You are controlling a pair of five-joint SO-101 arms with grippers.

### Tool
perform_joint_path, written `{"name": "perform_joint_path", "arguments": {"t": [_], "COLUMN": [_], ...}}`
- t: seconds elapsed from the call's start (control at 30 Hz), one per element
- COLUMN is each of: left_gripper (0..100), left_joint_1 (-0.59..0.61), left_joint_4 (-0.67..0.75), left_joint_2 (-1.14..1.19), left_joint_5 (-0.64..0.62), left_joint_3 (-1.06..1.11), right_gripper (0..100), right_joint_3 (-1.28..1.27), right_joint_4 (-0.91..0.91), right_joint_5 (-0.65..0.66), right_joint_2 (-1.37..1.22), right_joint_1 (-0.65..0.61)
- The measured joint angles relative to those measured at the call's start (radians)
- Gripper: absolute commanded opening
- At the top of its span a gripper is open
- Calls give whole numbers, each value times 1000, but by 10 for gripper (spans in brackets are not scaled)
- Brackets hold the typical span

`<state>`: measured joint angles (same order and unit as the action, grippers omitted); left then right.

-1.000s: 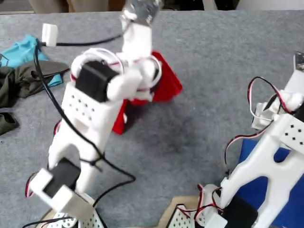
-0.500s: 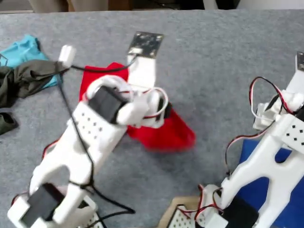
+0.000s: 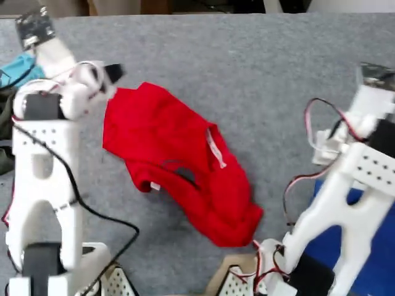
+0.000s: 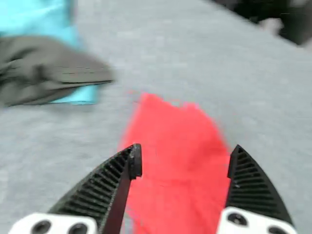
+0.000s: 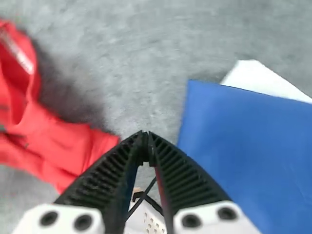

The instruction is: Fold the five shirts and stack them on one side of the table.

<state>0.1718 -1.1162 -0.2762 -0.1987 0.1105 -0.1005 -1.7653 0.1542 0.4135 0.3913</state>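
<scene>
A red shirt (image 3: 179, 166) lies crumpled and partly spread in the middle of the grey table (image 3: 278, 61), collar label showing. My left gripper (image 4: 185, 158) hangs open over the shirt's far left edge (image 4: 175, 161), nothing between its fingers; in the high view the left gripper (image 3: 113, 72) is at the back left. My right gripper (image 5: 145, 140) is shut and empty, above bare table between the red shirt's near corner (image 5: 48, 141) and a folded blue shirt (image 5: 248, 151). The blue shirt (image 3: 376, 246) lies at the front right, half hidden by the right arm (image 3: 358, 166).
A cyan shirt (image 3: 21, 65) and a dark olive shirt (image 3: 7, 111) are heaped at the left edge; the dark olive shirt (image 4: 44, 73) lies over the cyan one (image 4: 48, 14). Something white (image 5: 261, 75) pokes out from under the blue shirt. Open table stretches across the back and centre right.
The left arm swung from over the centre to the back left and let the red shirt go; the shirt now lies spread on the table. The right arm shifted slightly.
</scene>
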Motion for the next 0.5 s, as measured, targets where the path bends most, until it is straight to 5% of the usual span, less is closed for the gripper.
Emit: {"name": "perform_joint_path", "arguments": {"t": [0.23, 0.5], "left_gripper": [288, 266], "left_joint_1": [163, 249], "left_joint_4": [75, 26], "left_joint_2": [196, 253], "left_joint_5": [11, 81], "left_joint_3": [40, 97], "right_gripper": [19, 141], "right_joint_3": [-11, 358], "right_joint_4": [155, 123], "right_joint_5": [0, -133], "right_joint_2": [-37, -534], "right_joint_1": [-233, -482]}}
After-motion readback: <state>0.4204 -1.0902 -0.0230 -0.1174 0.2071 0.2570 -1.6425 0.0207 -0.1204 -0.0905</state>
